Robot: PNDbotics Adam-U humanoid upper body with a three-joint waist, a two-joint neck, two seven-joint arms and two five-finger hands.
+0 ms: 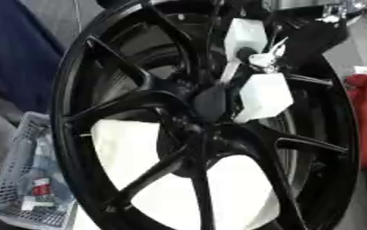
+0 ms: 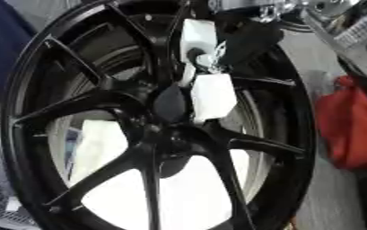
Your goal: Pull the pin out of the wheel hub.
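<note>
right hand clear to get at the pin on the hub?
Probably yes. The right hand comes in from the upper right and already sits at the small silvery piece between the spokes of the black wheel. Nothing blocks it. Its finger pose is unclear.

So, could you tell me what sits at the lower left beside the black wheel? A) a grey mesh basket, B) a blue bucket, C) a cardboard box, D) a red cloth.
A: a grey mesh basket with small items inside stands at the lower left, beside the rim of the wheel.
</note>
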